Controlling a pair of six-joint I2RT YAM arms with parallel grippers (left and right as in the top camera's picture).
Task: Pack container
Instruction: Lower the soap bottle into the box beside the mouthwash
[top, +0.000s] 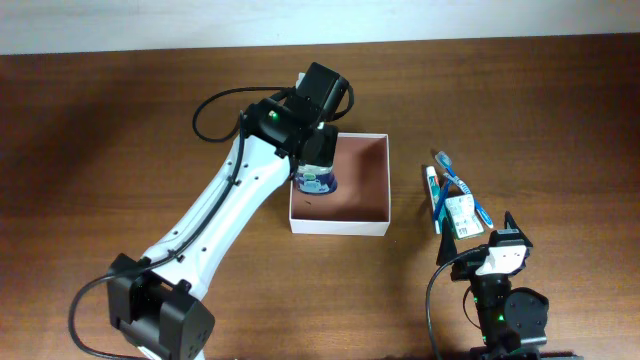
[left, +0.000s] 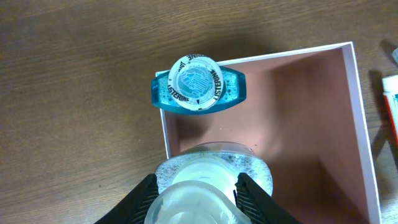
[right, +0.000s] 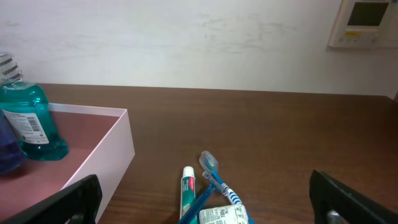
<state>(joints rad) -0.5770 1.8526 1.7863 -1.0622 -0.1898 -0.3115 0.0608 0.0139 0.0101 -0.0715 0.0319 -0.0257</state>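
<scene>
The container (top: 360, 185) is a shallow white box with a reddish-brown inside, at the table's middle; it also shows in the left wrist view (left: 305, 106) and the right wrist view (right: 109, 146). A teal Listerine bottle (left: 196, 85) stands upright in its left part and shows in the right wrist view (right: 26, 121). My left gripper (top: 318, 160) (left: 196, 190) is shut on a second small bottle with a clear cap (left: 208, 186), held upright inside the box beside the teal one. My right gripper (top: 503, 240) (right: 205, 202) is open and empty, low at the right.
Right of the box lie a toothpaste tube (top: 432, 190) (right: 188, 193), blue toothbrushes (top: 462, 185) (right: 211, 167) and a small white packet (top: 462, 215) (right: 224, 216). They lie between my right gripper's fingers in its view.
</scene>
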